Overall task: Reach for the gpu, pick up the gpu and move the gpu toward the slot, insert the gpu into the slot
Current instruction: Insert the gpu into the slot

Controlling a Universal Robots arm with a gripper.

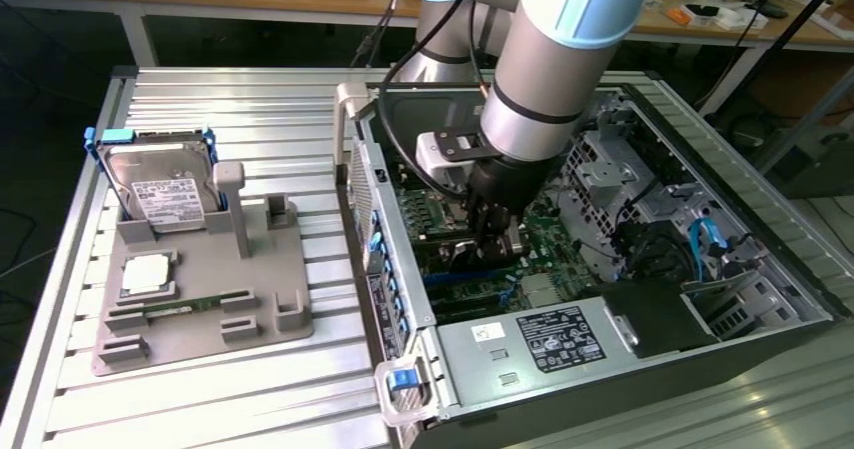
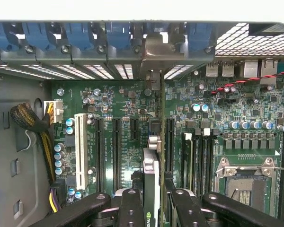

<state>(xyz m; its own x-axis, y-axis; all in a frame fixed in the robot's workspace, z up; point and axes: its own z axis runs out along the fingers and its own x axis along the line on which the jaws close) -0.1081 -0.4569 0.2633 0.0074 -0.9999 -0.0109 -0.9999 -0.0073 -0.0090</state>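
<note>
My gripper [image 1: 483,241] is reaching down inside the open computer case [image 1: 747,184], over the green motherboard [image 2: 128,99]. It is shut on the gpu [image 2: 153,156], which the wrist view shows edge-on as a slim plate between the two black fingers [image 2: 131,208]. The card is held upright just above the motherboard, between the black connector strips. Its pale metal bracket [image 2: 154,52] reaches the case's rear opening by the blue clips. The slot lies under the card and is hidden by it. From the exterior view, the card is a dark piece [image 1: 461,257] below the fingers.
A grey fixture [image 1: 200,309] on the exterior view's left holds a silver hard drive [image 1: 158,191], a processor [image 1: 144,274] and a memory stick [image 1: 180,309]. Inside the case are the processor socket [image 2: 246,182], a white connector strip [image 2: 80,151], a cable bundle [image 2: 28,118] and the power supply [image 1: 561,339].
</note>
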